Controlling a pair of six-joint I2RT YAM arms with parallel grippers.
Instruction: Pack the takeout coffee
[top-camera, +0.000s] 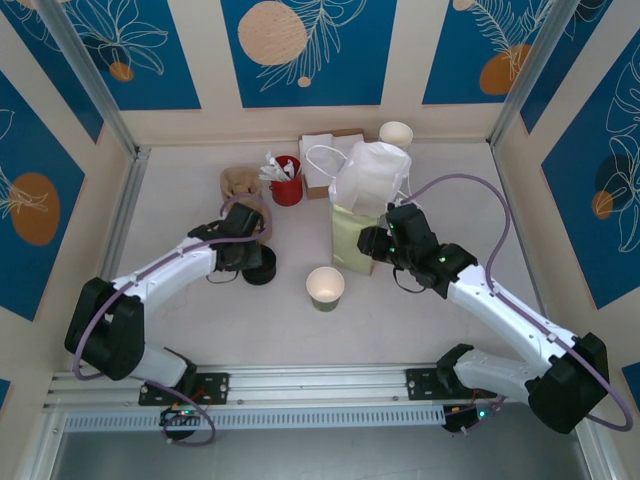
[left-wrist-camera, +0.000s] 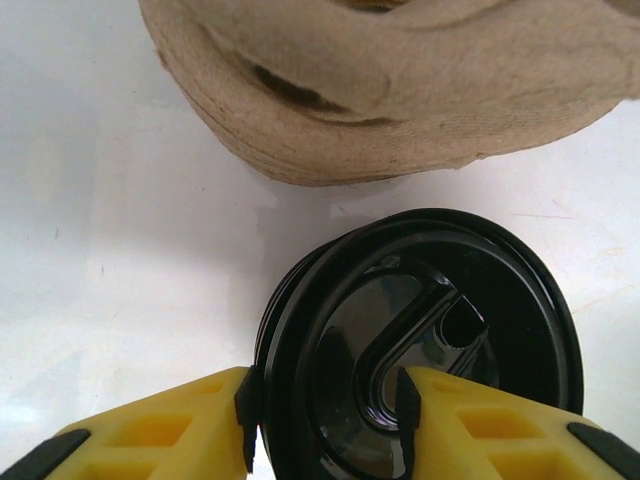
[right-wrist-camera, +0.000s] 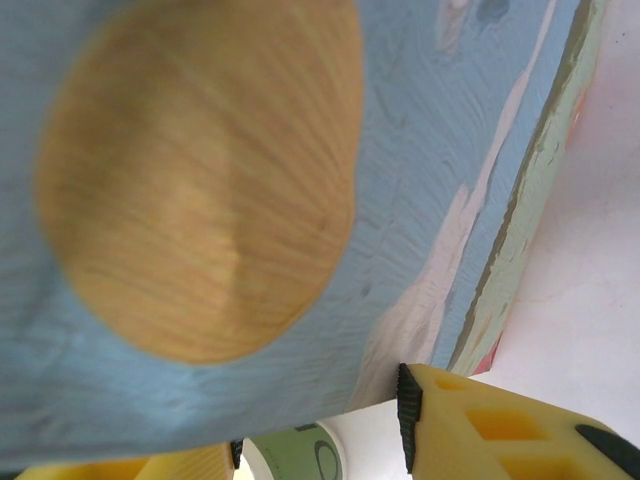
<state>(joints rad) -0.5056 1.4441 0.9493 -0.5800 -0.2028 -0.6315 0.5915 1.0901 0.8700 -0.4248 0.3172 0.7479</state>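
On the left part of the white table my left gripper is down at the squat stack of round black plastic lids, which stands just before a rough stack of brown pulp cardboard. One yellow finger stands outside the rim of the top lid and the other rests over its top face, so the rim lies between them; whether they pinch it already I cannot tell. The takeout coffee, a small pale paper cup with a green lower band, stands upright and without a lid near the middle of the table, apart from both arms. My right gripper is at the side of the tall pale green paper bag, its jaws spread with nothing pinched between them. I judge that the step in hand is taking one lid for the cup. The next move calls for a firm hold on the top lid only, a straight lift so the lids under it are not dragged along, then a level placing onto the cup.
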